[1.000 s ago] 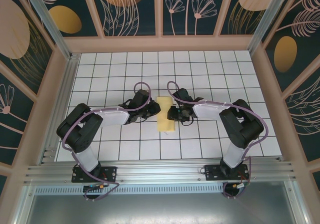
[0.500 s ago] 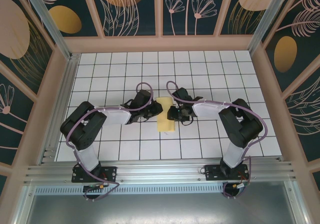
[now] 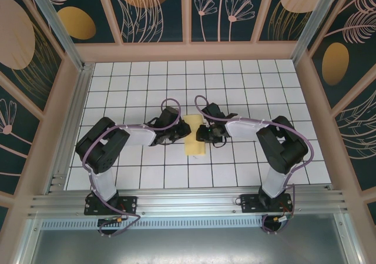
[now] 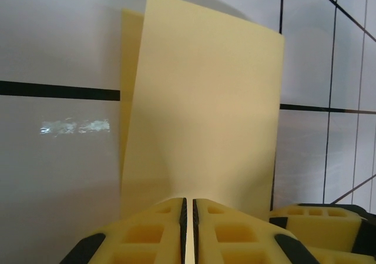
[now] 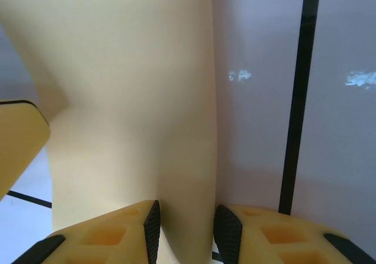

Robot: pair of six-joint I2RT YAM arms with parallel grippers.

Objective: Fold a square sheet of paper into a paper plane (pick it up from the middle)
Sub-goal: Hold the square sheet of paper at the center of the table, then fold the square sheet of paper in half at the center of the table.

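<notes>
While the left gripper (image 4: 188, 210) clamps the paper (image 4: 200, 99), the right gripper (image 5: 185, 226) sits partly open around it

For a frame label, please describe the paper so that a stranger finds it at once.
Look at the middle of the white grid table, where the left gripper and right gripper meet. Between them is the square sheet of paper, folded narrow. Its pale yellow stands out from the white around it.

Paper (image 5: 129, 87) far end cut off — right wrist view.
</notes>
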